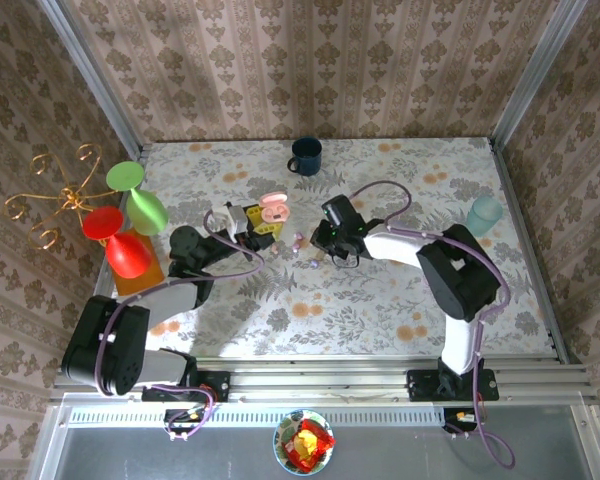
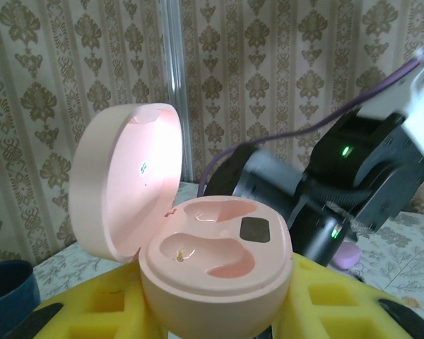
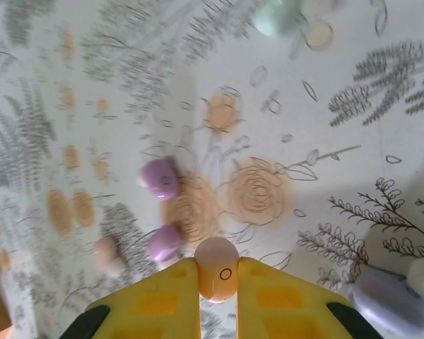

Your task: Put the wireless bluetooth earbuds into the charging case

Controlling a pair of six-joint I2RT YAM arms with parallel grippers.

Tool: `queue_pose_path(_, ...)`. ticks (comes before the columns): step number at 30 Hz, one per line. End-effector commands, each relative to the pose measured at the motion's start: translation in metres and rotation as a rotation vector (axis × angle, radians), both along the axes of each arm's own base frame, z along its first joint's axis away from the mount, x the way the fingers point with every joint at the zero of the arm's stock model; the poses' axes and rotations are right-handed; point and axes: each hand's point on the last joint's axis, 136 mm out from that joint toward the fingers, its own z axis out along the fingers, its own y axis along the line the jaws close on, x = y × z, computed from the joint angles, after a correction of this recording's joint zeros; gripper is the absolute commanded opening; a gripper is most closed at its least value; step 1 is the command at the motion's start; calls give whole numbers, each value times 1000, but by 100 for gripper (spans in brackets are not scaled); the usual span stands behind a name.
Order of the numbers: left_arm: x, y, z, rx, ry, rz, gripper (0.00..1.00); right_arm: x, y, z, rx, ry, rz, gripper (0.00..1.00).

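Observation:
A pink charging case (image 2: 215, 265) stands open between the yellow fingers of my left gripper (image 2: 215, 314), lid (image 2: 127, 187) tipped back. Both of its wells are empty. From above, the case (image 1: 273, 207) sits at the left gripper (image 1: 248, 220). My right gripper (image 3: 218, 274) is shut on a pale pink earbud (image 3: 217, 265) just above the table. Two lilac earbuds (image 3: 160, 177) (image 3: 164, 243) and another pink earbud (image 3: 106, 253) lie loose to its left. The right gripper (image 1: 325, 244) hovers beside the loose earbuds (image 1: 298, 241).
A lilac case (image 3: 385, 300) lies at the right gripper's lower right. A blue mug (image 1: 305, 155) stands at the back, a teal cup (image 1: 484, 215) at the right. Green (image 1: 145, 205) and red (image 1: 128, 255) glasses and a gold wire stand (image 1: 50, 200) crowd the left.

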Motion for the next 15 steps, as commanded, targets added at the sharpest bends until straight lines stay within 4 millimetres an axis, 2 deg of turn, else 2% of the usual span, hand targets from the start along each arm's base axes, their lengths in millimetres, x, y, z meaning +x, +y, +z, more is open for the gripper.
queue_pose_path(1, 7, 4, 2, 4, -64, 50, 32, -6, -13, 32, -40, -65, 31, 17)
queue_pose_path(8, 26, 6, -10, 29, -81, 163, 32, -32, -30, 73, -54, -117, 66, 17)
queue_pose_path(15, 39, 6, -18, 64, -102, 234, 32, -52, -37, 117, -51, -182, 108, 18)
